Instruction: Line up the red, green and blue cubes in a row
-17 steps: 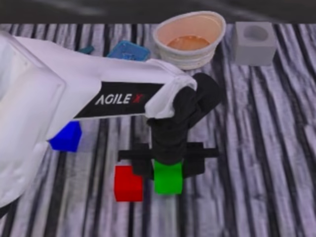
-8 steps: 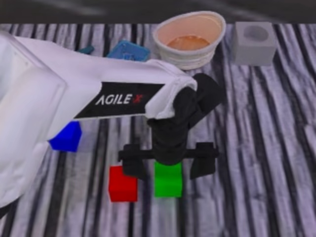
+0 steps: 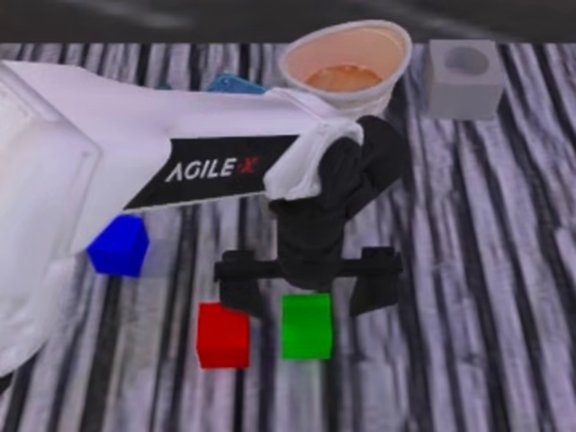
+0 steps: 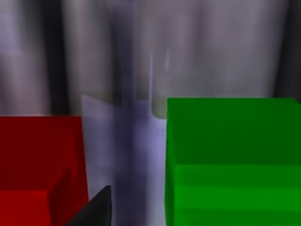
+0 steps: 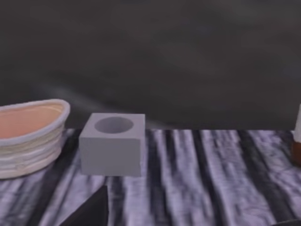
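Observation:
The green cube (image 3: 306, 326) and the red cube (image 3: 222, 335) rest side by side near the table's front, a narrow gap between them. The blue cube (image 3: 119, 245) sits apart, back and to the left, beside my left arm's white link. My left gripper (image 3: 308, 290) hovers open just behind and above the green cube, its fingers spread wider than the cube and touching nothing. The left wrist view shows the red cube (image 4: 40, 165) and green cube (image 4: 233, 160) close up, with one dark fingertip (image 4: 94, 212) between them. My right gripper (image 5: 188, 222) is parked out of the top view, open and empty.
A cream bowl (image 3: 346, 72) and a grey block with a round hollow (image 3: 463, 79) stand at the back right; both also appear in the right wrist view, bowl (image 5: 28, 136) and block (image 5: 113, 143). A blue container (image 3: 236, 85) peeks out behind my left arm.
My left gripper let go of the green cube, spread its fingers and lifted back a little. The red cube shifted slightly left as the fingers opened.

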You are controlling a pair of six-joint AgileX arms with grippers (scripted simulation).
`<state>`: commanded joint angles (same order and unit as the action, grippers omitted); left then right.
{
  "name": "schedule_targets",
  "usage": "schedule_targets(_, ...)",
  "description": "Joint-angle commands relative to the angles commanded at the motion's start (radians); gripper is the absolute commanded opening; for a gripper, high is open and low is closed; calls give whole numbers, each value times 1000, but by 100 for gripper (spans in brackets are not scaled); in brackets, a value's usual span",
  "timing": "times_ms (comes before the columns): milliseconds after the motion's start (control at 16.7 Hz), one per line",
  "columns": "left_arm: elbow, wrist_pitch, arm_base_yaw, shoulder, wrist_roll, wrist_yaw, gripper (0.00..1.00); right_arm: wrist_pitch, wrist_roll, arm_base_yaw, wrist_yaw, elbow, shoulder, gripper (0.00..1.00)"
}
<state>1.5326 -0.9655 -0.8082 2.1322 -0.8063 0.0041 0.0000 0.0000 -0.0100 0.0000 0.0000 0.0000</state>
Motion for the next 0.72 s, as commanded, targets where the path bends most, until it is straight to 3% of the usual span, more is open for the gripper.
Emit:
schedule_targets(300, 101, -162, 14, -60, 0, 0, 100, 0, 0, 0, 0, 0, 0, 100)
schedule_targets(720, 98, -159, 41, -62, 37, 0, 100, 0, 0, 0, 0, 0, 0, 100)
